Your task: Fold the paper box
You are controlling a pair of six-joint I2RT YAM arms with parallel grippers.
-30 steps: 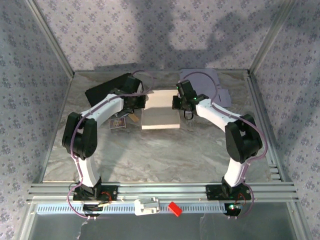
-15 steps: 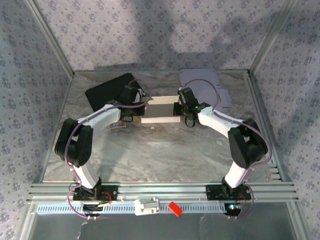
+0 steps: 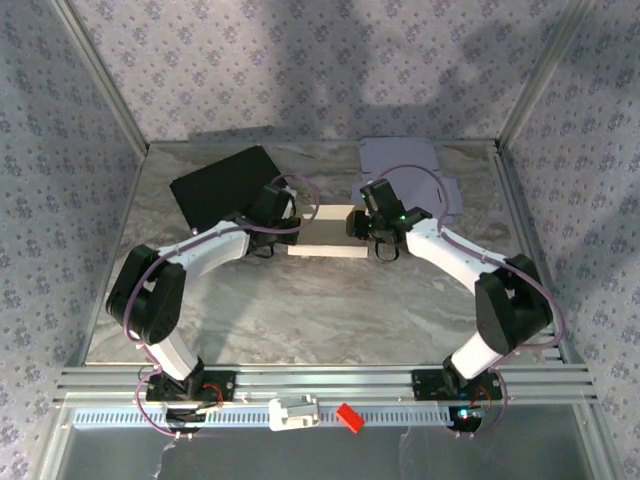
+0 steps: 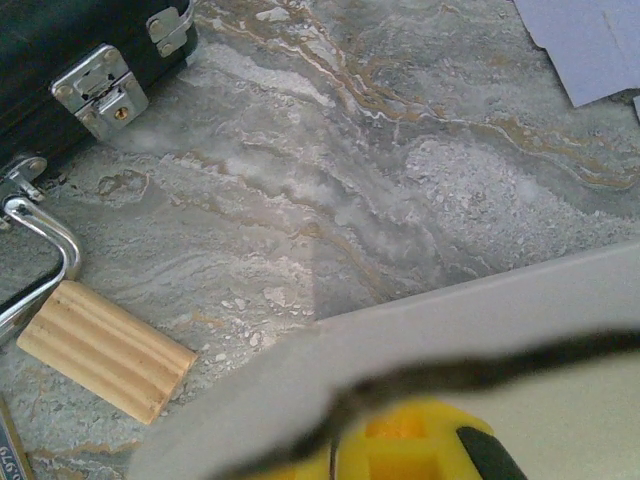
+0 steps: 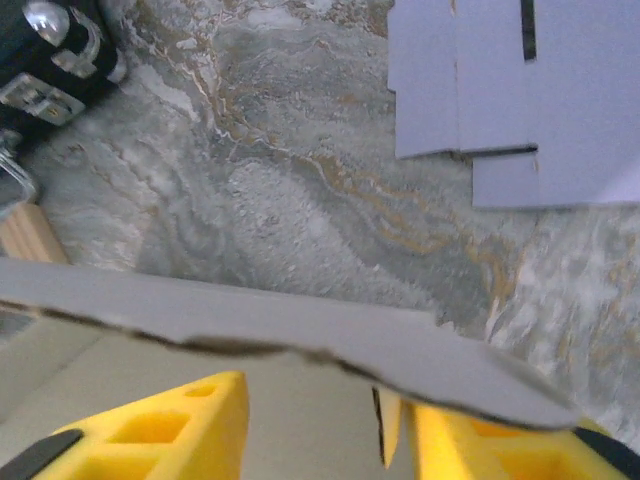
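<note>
Paper box [image 3: 325, 232], left fingers [image 4: 400, 450] clamped on its edge, right fingers [image 5: 160, 425] parted astride it

Matt white paper box [image 3: 325, 236], ribbed bare wooden block [image 4: 105, 350], smooth marbled table [image 3: 330, 305].

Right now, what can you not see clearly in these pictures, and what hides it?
Left wrist view: tips of the left gripper, behind the blurred edge of the paper box.
Left wrist view: black case, cut off by the frame.
Right wrist view: lavender sheet, cut off top and right.
</note>
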